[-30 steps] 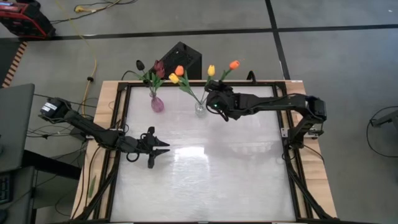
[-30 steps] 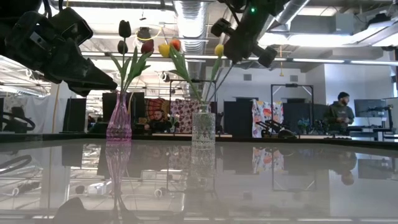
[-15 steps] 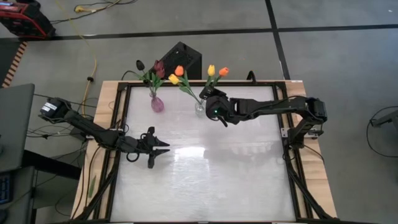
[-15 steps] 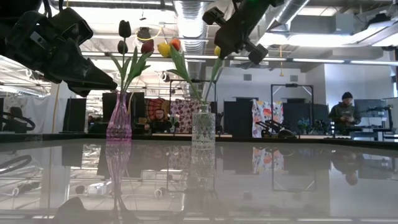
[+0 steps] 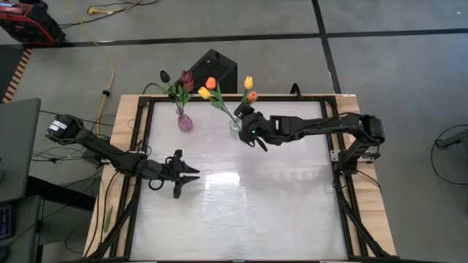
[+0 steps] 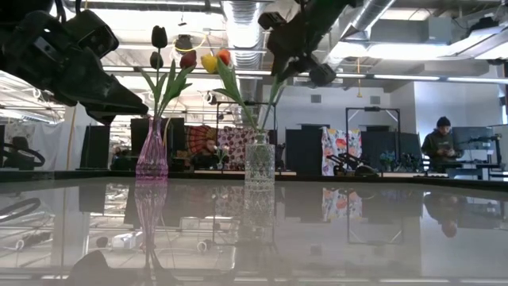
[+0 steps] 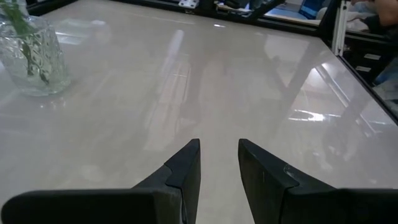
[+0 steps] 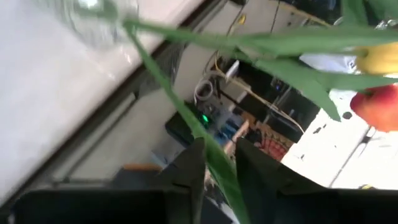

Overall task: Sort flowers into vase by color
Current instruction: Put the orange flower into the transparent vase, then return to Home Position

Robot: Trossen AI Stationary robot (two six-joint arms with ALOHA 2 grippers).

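A clear glass vase (image 5: 235, 128) (image 6: 259, 163) stands near the table's far edge with yellow and orange tulips (image 5: 208, 88) in it. To its left, a pink vase (image 5: 185, 122) (image 6: 152, 159) holds dark maroon tulips (image 5: 184, 79). My right gripper (image 5: 247, 123) (image 8: 214, 163) hovers just right of the clear vase, opening around an orange tulip whose head (image 5: 251, 96) points toward the far edge. My left gripper (image 5: 193, 174) (image 7: 219, 163) is open above the table's left middle, touching nothing. My right gripper is releasing the orange tulip's thin green stem (image 8: 210, 154) from between its two fingers, which lie across it. The flower is lifted clear of the table and tilted. From the fingers the stem (image 8: 155, 74) runs to the clear vase's mouth (image 8: 121, 25); whether its end is inside, I cannot tell.
The tabletop (image 5: 241, 212) is glossy white inside a black frame (image 5: 344, 204). A black box (image 5: 213, 66) sits on the floor beyond the far edge. A person (image 6: 439, 147) stands far off in the room behind.
My right gripper has moved toward the table's left, up to the clear vase, turning as it went. The orange tulip has swung with it: its head has come left and nearer, from right of the yellow tulip to just beside it.
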